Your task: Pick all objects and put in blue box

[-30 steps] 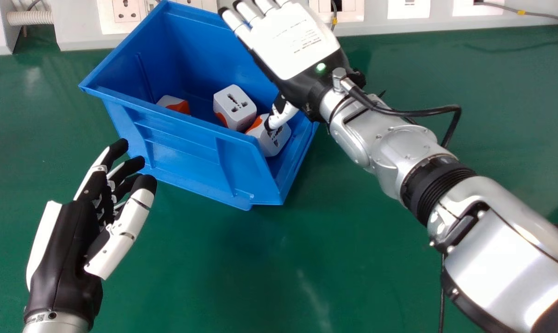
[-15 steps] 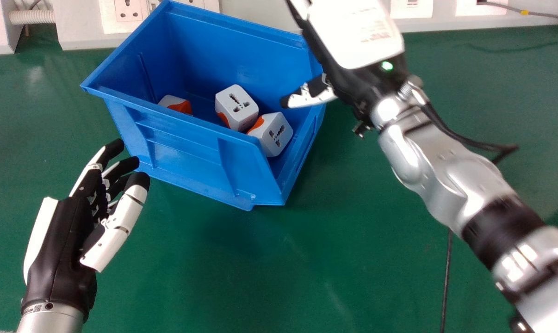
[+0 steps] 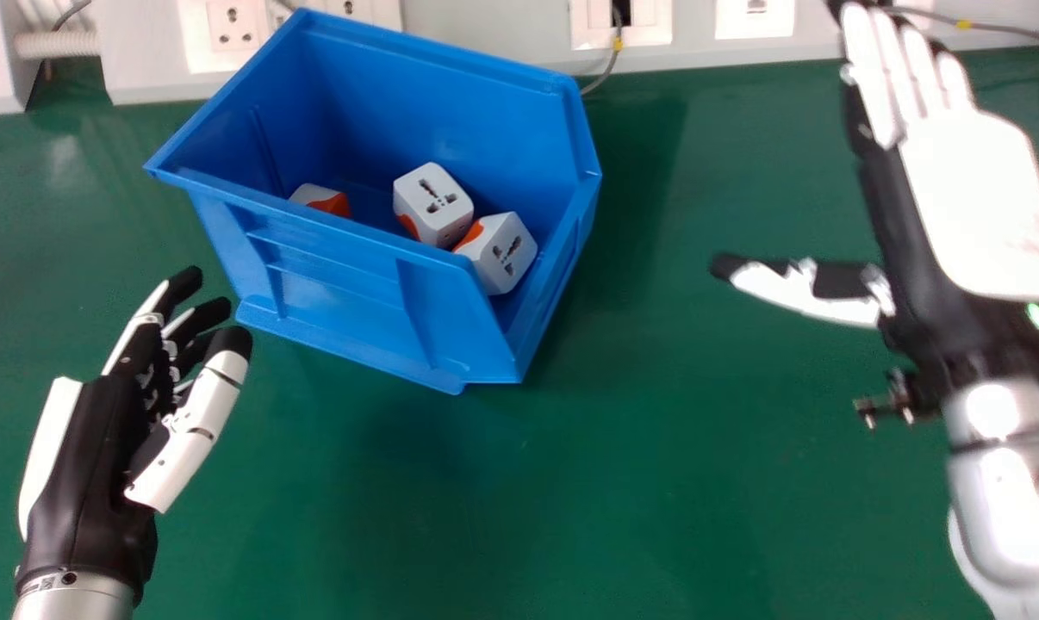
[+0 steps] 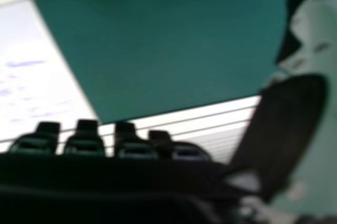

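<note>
The job looks finished, or close to it. Three white and orange plug adapters lie inside the blue box (image 3: 339, 297) on the green bench (image 3: 657, 482). The left adapter (image 3: 320, 198) sits apart from the others, partly hidden behind the box's near wall. The middle adapter (image 3: 433, 205) and the right adapter (image 3: 498, 254) are side by side and seem to touch, the latter close to the box's low open end.

The robot's right hand (image 3: 980, 207) is over the bench, well to the right of the box. Its fingers are straight and close together, the thumb held out toward the box, and they grip nothing. The left hand (image 3: 84, 465), at the lower left of the head view, has loosely bent fingers with the thumb apart, also without a load.

If these three are the whole set, all that is left is probably to bring the right arm to rest.
</note>
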